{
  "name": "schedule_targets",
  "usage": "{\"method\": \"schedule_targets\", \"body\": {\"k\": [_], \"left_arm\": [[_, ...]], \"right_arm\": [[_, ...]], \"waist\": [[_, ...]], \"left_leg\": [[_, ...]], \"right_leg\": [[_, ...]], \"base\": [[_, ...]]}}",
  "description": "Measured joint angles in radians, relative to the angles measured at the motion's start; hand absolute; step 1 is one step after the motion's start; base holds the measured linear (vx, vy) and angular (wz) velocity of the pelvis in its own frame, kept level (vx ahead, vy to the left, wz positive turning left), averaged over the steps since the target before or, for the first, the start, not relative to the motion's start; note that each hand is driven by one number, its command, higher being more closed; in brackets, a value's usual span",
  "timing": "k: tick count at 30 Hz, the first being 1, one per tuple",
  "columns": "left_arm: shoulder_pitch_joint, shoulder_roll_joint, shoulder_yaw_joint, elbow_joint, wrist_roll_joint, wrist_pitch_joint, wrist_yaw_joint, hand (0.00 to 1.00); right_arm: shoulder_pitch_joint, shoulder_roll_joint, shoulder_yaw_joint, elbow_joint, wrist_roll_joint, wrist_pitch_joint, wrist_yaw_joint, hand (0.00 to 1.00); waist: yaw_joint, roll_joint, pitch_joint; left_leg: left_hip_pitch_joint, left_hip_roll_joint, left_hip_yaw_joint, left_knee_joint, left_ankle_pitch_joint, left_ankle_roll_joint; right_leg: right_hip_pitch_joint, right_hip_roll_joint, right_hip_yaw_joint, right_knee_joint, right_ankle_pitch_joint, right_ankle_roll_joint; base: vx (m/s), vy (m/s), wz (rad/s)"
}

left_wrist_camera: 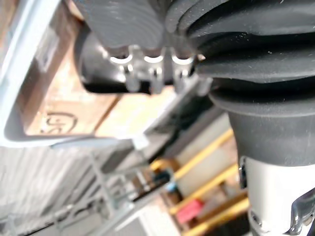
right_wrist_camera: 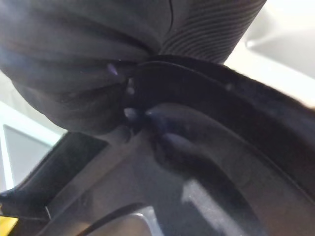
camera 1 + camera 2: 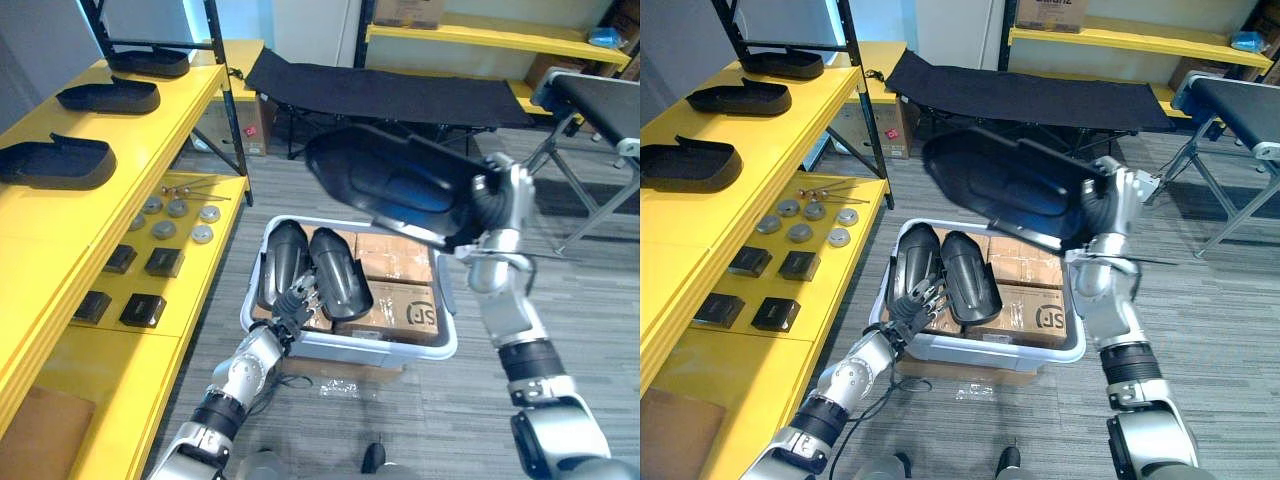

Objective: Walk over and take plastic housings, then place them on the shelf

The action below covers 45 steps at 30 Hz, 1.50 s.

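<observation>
We noted the yellow shelf [image 3: 190, 110] at far left. 3 shelved housings [image 3: 108, 96], black plastic, lay in a row along its top level, well apart from one another. On the level below we saw a cluster of round metal discs [image 3: 176, 208] and, nearer us, 4 small black blocks [image 3: 143, 310].

Just right of the shelf, the left hand [image 3: 297, 303] reached over the near-left rim of a pale bin [image 3: 350, 348] on the floor. Its fingers [image 3: 923, 293] were loosely spread and released, tips at the left edge of the right one of 2 bin housings [image 3: 284, 262]; they were not closed round it. The 2 stood side by side, leaning on the bin's left half, with cardboard boxes [image 3: 400, 305] under and to the right of them.

Above the bin we saw the raised housing [image 3: 400, 190], large and black, hollow side toward us, clear of everything below. The right hand [image 3: 497, 205] grasped its right edge, fingers clenched over the rim. Behind it stood a black cot [image 3: 390, 95].
</observation>
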Motion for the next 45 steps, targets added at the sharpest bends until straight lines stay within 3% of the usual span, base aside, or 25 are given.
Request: {"method": "schedule_targets", "body": {"k": [3, 12, 19, 20, 25, 33, 45], "left_arm": [[-0.028, -0.026, -0.009, 0.035, -0.008, -0.008, 0.023, 0.00], [-0.048, -0.075, -0.054, 0.044, -0.096, -0.129, 0.047, 0.00], [-0.048, -0.075, -0.081, 0.043, -0.129, -0.222, 0.105, 0.00], [-0.048, -0.078, -0.084, 0.043, -0.129, -0.241, 0.119, 1.00], [-0.048, -0.091, -0.084, 0.040, -0.128, -0.328, 0.168, 1.00], [-0.048, -0.101, -0.067, 0.033, -0.104, -0.393, 0.224, 1.00], [-0.049, -0.091, -0.066, -0.010, -0.028, -0.412, 0.220, 1.00]], "right_arm": [[0.023, 0.033, 0.034, 0.001, 0.000, -0.006, 0.000, 1.00], [0.060, 0.146, 0.144, 0.104, 0.001, -0.007, -0.005, 1.00], [0.072, 0.171, 0.183, 0.135, 0.041, -0.007, -0.048, 1.00], [0.078, 0.177, 0.188, 0.141, 0.051, -0.007, -0.051, 1.00], [0.125, 0.201, 0.231, 0.168, 0.119, -0.008, -0.082, 1.00], [0.129, 0.207, 0.293, 0.153, 0.139, -0.043, -0.138, 1.00], [0.143, 0.203, 0.308, 0.113, 0.158, -0.098, -0.181, 1.00]], "waist": [[-0.003, 0.001, 0.000], [-0.011, 0.001, -0.001], [-0.011, 0.002, -0.002], [-0.011, 0.002, -0.003], [-0.010, 0.005, -0.024], [-0.011, 0.004, -0.027], [-0.024, -0.017, -0.040]], "left_leg": [[0.002, -0.004, 0.000, -0.002, 0.001, 0.001], [0.015, -0.025, -0.021, -0.012, 0.008, 0.011], [0.017, -0.027, -0.035, -0.035, 0.026, 0.011], [0.016, -0.027, -0.038, -0.037, 0.028, 0.009], [0.016, -0.028, -0.043, -0.049, 0.035, 0.006], [0.016, -0.030, -0.049, -0.048, 0.035, 0.007], [0.016, -0.030, -0.048, -0.048, 0.035, 0.007]], "right_leg": [[0.001, -0.003, 0.000, -0.001, 0.001, 0.000], [0.019, -0.020, -0.008, -0.001, 0.001, 0.002], [0.018, -0.021, -0.025, -0.002, 0.001, 0.002], [0.018, -0.019, -0.026, -0.003, 0.001, 0.002], [0.021, -0.018, -0.030, -0.016, 0.006, 0.007], [0.024, -0.018, -0.034, -0.016, 0.008, 0.006], [0.022, -0.019, -0.033, -0.017, 0.011, 0.005]], "base": [[0.00, 0.000, 0.00], [-0.02, 0.017, 0.05], [-0.06, -0.005, 0.06], [-0.03, -0.006, 0.06], [0.00, 0.000, 0.02], [-0.01, 0.002, 0.00], [-0.02, 0.004, 0.00]]}}
